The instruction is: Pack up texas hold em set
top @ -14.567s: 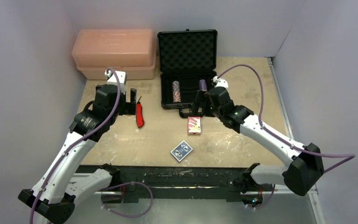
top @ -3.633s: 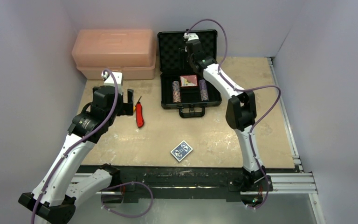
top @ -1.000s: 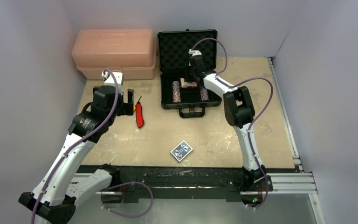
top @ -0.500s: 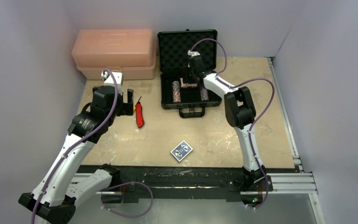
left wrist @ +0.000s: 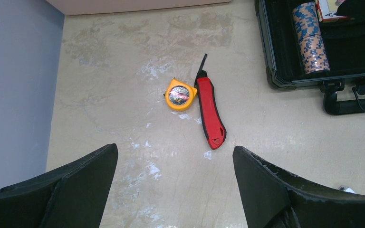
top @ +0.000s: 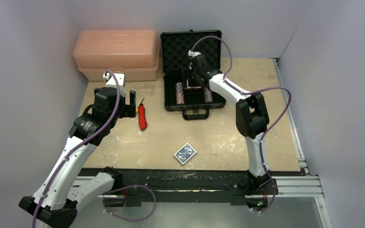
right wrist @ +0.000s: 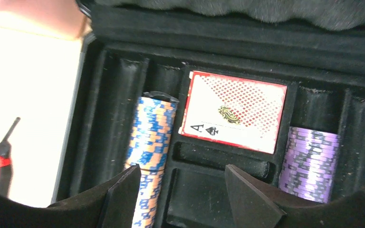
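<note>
One table [top: 266, 118] fills the middle of the top view. One pink toolbox [top: 116, 54] sits closed at its upper left, and just right of it one black briefcase [top: 176, 50] stands open at upper centre, foam-lined lid raised and handle towards the bottom of the frame. Two arms reach in from the lower edge. The left gripper [left wrist: 175, 149] hangs over bare tabletop left of centre, its jaws spread wide with nothing between them. The right gripper [right wrist: 181, 173] hovers over the briefcase tray, its fingers parted and released, gripping nothing. Two chip stacks lie on their sides in the tray's grooves: a blue-and-tan chip stack [right wrist: 152, 137] on the left and a purple chip stack [right wrist: 310, 161] on the right. Of two card decks, the red deck [right wrist: 234, 110] lies flat in the compartment between those stacks, while the blue deck [top: 185, 153] lies on the table at lower centre, well apart from the case. One red utility knife [left wrist: 210, 114] lies left of the briefcase, with one yellow tape measure [left wrist: 178, 94] touching its left side.
</note>
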Motion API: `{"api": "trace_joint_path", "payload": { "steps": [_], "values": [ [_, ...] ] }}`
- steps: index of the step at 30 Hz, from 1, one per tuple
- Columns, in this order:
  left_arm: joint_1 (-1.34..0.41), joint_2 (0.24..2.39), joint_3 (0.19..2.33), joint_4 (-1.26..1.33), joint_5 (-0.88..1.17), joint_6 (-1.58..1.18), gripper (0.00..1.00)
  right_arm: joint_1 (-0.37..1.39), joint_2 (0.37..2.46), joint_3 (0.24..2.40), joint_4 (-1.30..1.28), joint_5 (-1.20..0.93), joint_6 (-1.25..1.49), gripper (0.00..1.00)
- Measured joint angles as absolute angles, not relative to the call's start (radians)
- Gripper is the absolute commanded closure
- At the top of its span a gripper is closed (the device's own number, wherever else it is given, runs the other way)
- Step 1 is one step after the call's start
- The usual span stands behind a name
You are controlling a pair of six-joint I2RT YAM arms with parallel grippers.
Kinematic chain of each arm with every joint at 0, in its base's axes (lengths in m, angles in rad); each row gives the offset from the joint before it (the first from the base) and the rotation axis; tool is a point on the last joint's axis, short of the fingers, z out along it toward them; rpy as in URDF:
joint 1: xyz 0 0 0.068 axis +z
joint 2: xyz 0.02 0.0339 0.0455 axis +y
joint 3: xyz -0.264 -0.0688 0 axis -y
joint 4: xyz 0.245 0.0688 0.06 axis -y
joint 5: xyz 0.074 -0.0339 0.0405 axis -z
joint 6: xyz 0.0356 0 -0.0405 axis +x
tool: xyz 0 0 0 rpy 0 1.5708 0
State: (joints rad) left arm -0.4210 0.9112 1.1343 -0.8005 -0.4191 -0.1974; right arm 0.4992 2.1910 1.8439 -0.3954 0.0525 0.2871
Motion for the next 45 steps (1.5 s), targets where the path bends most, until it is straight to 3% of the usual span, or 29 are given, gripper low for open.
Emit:
{"api": "trace_joint_path", "payload": {
  "steps": [17,22,37,45],
  "values": [
    [-0.421,0.904,1.134,-0.801,-0.420,-0.197,0.09,0.553,1.880,1.595,-0.382,0.064,0.295,0.16],
    [-0.421,0.903,1.134,-0.801,-0.420,-0.197,0.09,0.583,1.792,1.480,-0.383,0.067,0.302,0.02],
    [-0.421,0.897,1.134,-0.801,-0.424,-0.197,0.09,0.618,1.471,1.179,-0.389,0.166,0.595,0.01],
    [-0.421,0.896,1.134,-0.801,-0.424,-0.197,0.09,0.618,1.470,1.151,-0.441,0.187,0.717,0.01]
  ]
}}
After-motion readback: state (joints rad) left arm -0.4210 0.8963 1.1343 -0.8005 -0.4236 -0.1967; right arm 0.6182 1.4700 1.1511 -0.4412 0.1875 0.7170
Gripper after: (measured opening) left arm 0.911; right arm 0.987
